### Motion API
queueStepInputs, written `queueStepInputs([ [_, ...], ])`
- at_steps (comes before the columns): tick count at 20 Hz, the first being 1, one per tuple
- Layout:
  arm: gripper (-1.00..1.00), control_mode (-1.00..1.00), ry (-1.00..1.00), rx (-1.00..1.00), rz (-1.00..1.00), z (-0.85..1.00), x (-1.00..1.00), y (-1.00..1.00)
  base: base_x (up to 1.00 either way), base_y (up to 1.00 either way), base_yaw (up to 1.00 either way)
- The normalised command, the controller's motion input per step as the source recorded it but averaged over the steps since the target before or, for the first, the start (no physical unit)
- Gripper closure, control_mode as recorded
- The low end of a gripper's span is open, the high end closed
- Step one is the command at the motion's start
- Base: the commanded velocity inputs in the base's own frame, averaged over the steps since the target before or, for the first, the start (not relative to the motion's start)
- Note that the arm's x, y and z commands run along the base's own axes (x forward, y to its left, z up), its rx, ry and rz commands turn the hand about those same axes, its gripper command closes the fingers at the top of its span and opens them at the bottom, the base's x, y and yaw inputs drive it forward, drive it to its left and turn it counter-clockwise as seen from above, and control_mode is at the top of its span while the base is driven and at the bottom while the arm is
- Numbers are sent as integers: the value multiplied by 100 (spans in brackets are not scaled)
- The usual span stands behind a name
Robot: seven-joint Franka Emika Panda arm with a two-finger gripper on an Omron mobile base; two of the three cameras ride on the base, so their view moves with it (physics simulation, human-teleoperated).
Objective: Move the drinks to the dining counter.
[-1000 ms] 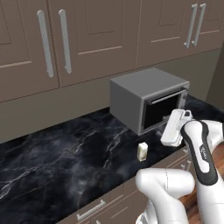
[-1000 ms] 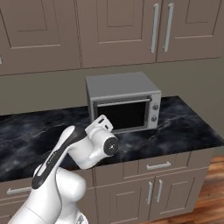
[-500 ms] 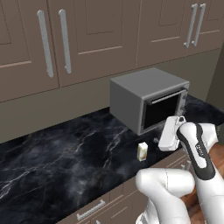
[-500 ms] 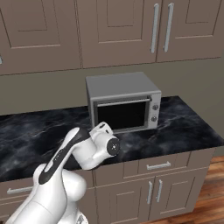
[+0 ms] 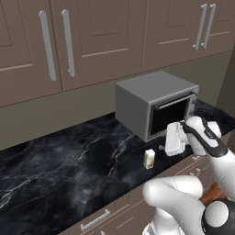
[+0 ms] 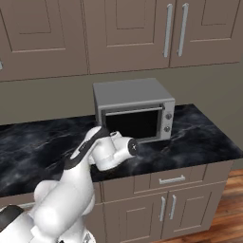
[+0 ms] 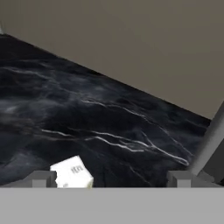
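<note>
The two-finger gripper [image 7: 109,178] has sunk lower, jaws wide and empty. The small cream-white carton [image 5: 149,159] stands at its seven o'clock on the black marble worktop [image 5: 69,160]; an off-centre descent could topple it.

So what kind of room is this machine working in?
Most likely a home kitchen, computer-rendered: brown wall cabinets with long metal handles hang above a black marble worktop, and a grey toaster oven stands on it beside a small cream-white carton.
</note>
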Motion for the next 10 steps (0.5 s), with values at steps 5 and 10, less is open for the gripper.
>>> queueStepInputs([
  [5, -100, -100, 12, 5, 22, -8, 1, -31, 0, 0, 0],
  [10, -100, -100, 7, 2, 21, -18, 0, -11, 0, 0, 0],
])
